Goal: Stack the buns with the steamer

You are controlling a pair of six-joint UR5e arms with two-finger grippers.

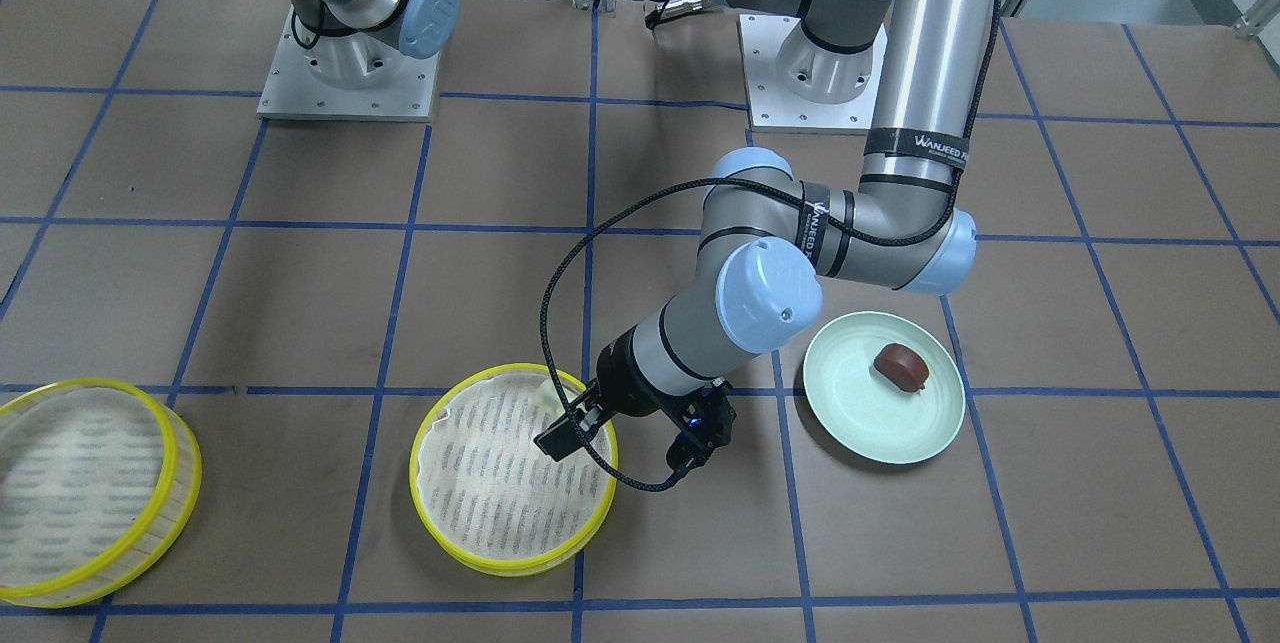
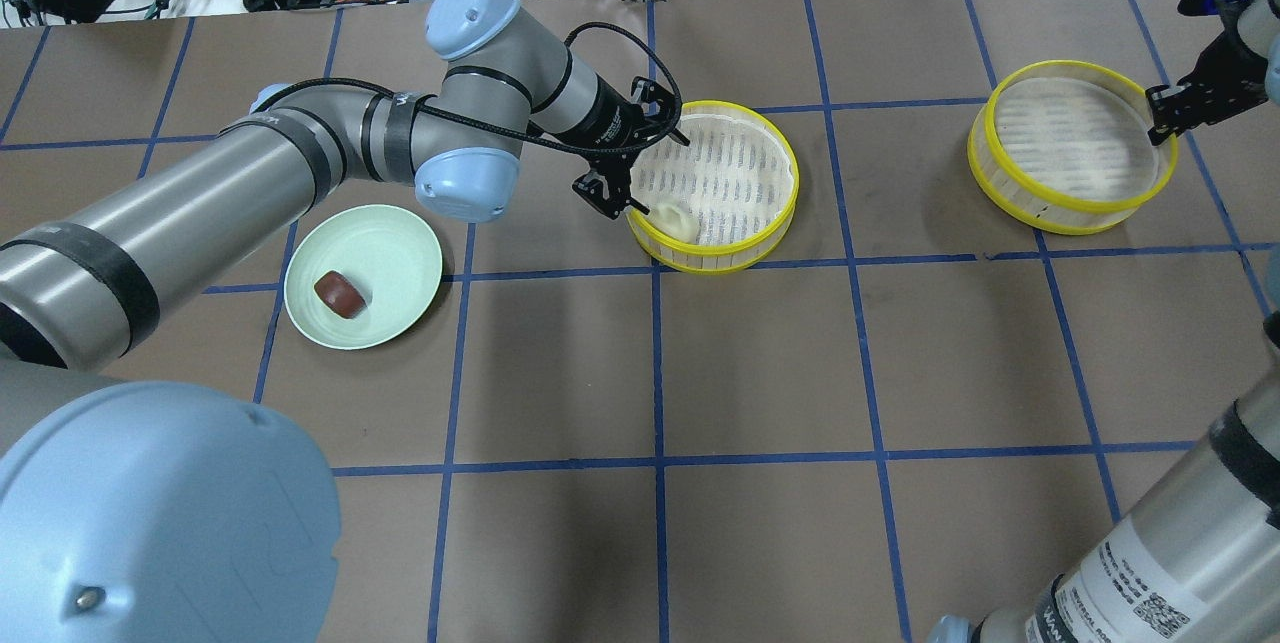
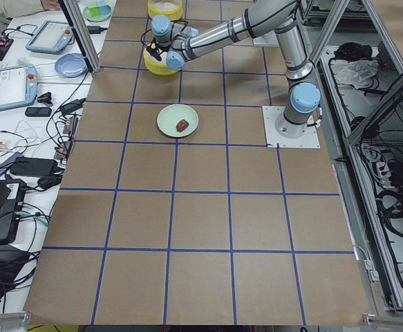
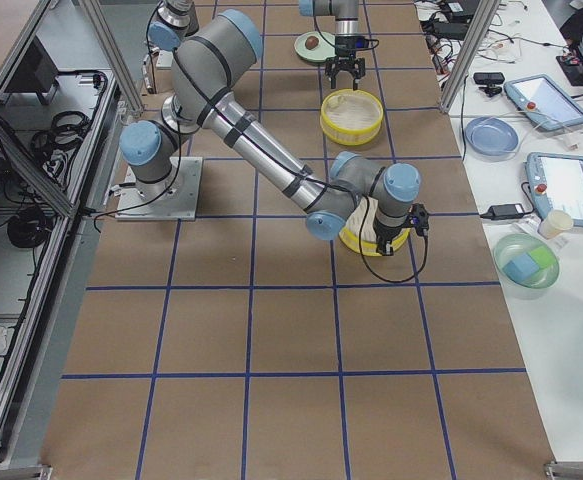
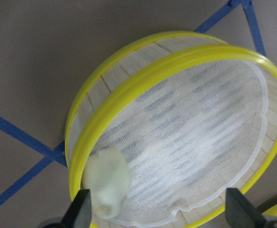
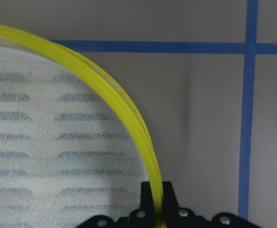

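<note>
The cream bun (image 2: 675, 220) lies inside the middle steamer tray (image 2: 790, 173) against its rim; it also shows in the left wrist view (image 5: 107, 180). My left gripper (image 2: 645, 171) is open and empty, just above that tray's edge and the bun. The brown bun (image 2: 340, 293) lies on the pale green plate (image 2: 400, 243). My right gripper (image 2: 1163, 118) is shut on the yellow rim of the second steamer tray (image 2: 1000, 183); the right wrist view shows its fingers pinching the rim (image 6: 124, 109).
The table is brown paper with blue grid tape. In the front-facing view the plate (image 1: 850, 423) lies beside the left arm's elbow, and the second tray (image 1: 170, 433) is at the far left edge. Trays and devices line the bench behind the table.
</note>
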